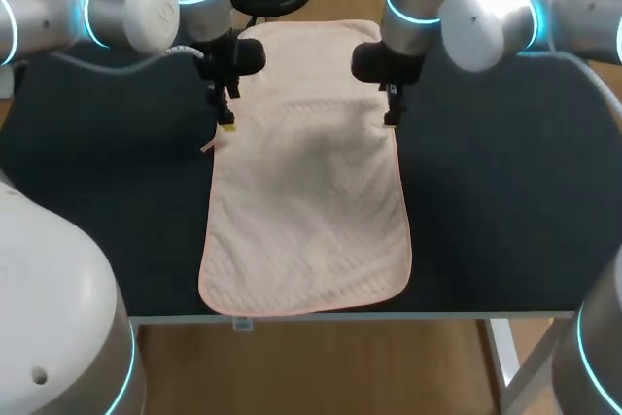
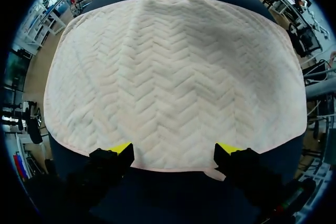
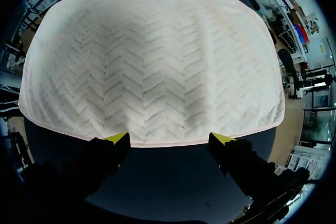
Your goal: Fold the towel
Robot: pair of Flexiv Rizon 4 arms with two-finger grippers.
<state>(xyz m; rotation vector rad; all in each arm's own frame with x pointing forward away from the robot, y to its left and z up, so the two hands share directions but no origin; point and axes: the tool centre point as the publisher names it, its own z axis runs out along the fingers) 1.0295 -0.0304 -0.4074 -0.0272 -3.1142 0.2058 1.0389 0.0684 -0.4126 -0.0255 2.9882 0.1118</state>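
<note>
Cream with a pinkish hem, as to the towel (image 1: 306, 182); chevron weave all over, corners rounded. Spread flat and unfolded, lengthwise down the middle of the dark table (image 1: 97, 191), near end right at the front edge, far end up between the two arms. Faint grey shading across the middle, a few soft ripples, no crease.

From the head view alone: whole outline of the cloth, left gripper (image 1: 225, 119) pointing down at the left long edge, right gripper (image 1: 391, 116) at the right long edge, straight across from each other in the far half. Small tab (image 1: 207, 147) jutting from the left hem just beside the left gripper. Finger spacing too small to judge there.

From the wrist views alone: weave seen close, and both claws spread wide. Left fingertips (image 2: 122, 148) set at the hem, well apart, pinching nothing. Right fingertips (image 3: 118, 139) likewise at their hem, apart, gripping nothing. Other arm's yellow tips showing across the towel's width in each.
</note>
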